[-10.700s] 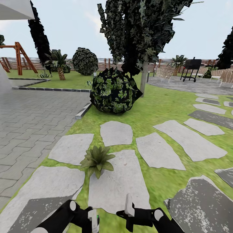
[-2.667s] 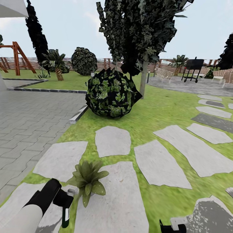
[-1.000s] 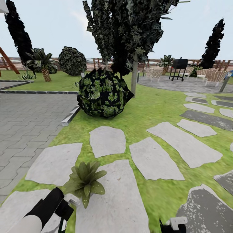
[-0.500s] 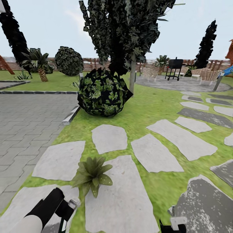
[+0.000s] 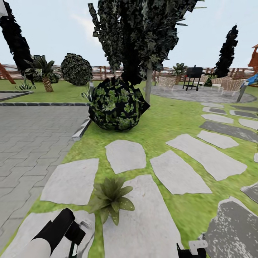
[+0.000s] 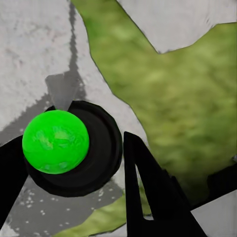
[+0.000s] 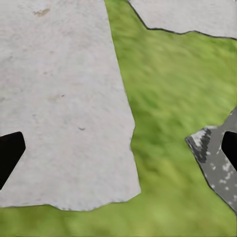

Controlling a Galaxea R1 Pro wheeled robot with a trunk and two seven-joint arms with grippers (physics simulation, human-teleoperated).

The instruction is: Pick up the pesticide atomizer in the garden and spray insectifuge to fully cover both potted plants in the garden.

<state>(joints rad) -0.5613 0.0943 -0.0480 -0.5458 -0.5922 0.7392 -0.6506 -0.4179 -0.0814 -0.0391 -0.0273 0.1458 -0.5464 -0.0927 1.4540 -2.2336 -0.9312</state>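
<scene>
One potted plant, a rosette of pointed green leaves, sits at the near-left edge of a pale stepping stone in the garden. The second potted plant is out of view. My left gripper hangs just left of it and nearer to me, shut on the pesticide atomizer, whose pale spray top points at the leaves. In the left wrist view the atomizer appears end-on, a dark round body with a bright green end between the black fingers. My right gripper is low at the frame's edge, its jaws wide apart over stone and grass.
A round dark leafy bush and a tree trunk stand ahead on the lawn. Grey paving with a kerb lies to the left. More stepping stones run to the right. A grill, chairs and the brown fence are far back.
The camera has swung, so the whole scene sits a little further right in the picture. The left arm still holds the atomizer beside the plant; over ten seconds it reached out to the left.
</scene>
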